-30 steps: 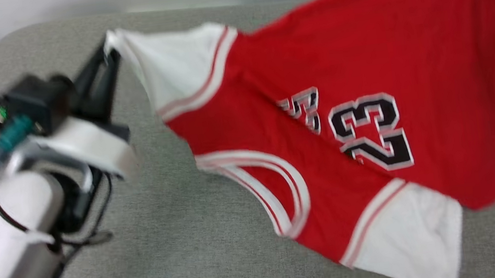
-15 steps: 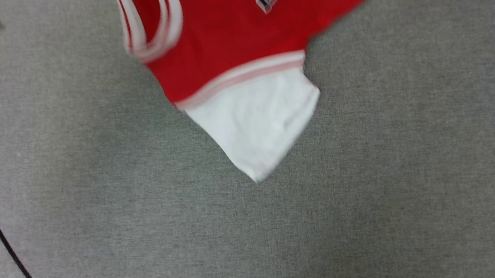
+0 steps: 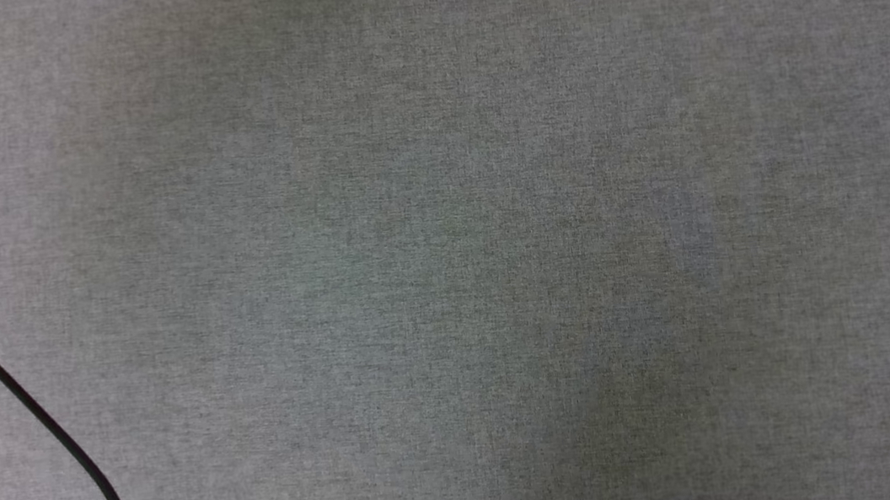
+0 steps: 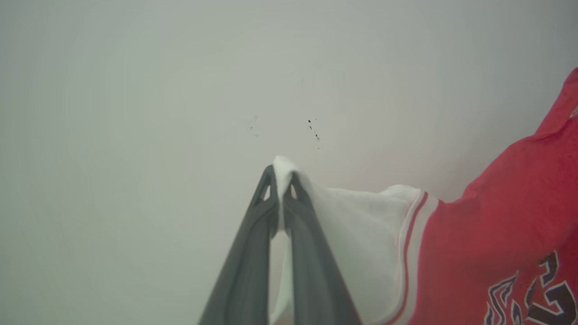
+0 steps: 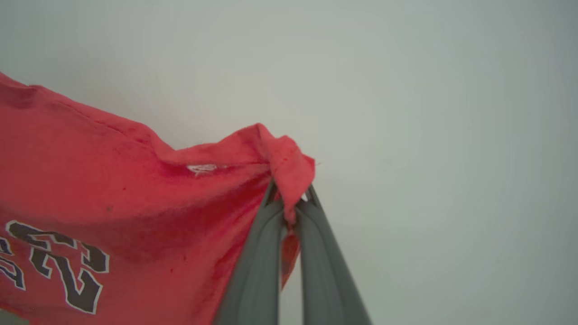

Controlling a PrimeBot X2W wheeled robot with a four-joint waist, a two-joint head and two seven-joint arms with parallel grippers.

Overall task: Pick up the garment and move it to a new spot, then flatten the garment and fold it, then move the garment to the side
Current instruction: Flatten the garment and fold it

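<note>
The garment (image 4: 492, 234), a red T-shirt with white sleeves and black numerals, hangs stretched between my two grippers in front of a pale wall. In the left wrist view my left gripper (image 4: 281, 176) is shut on the tip of a white sleeve (image 4: 361, 225). In the right wrist view my right gripper (image 5: 290, 194) is shut on a bunched red corner of the garment (image 5: 135, 180), which spreads away to the left of that view.
The head view looks straight down on a grey fabric surface (image 3: 495, 244). A thin black cable (image 3: 32, 411) curves across its lower left corner. A plain pale wall (image 4: 180, 90) stands behind both grippers.
The head camera has swung down, so the garment and the left arm have slid up and out of the head view. Both grips look unchanged.
</note>
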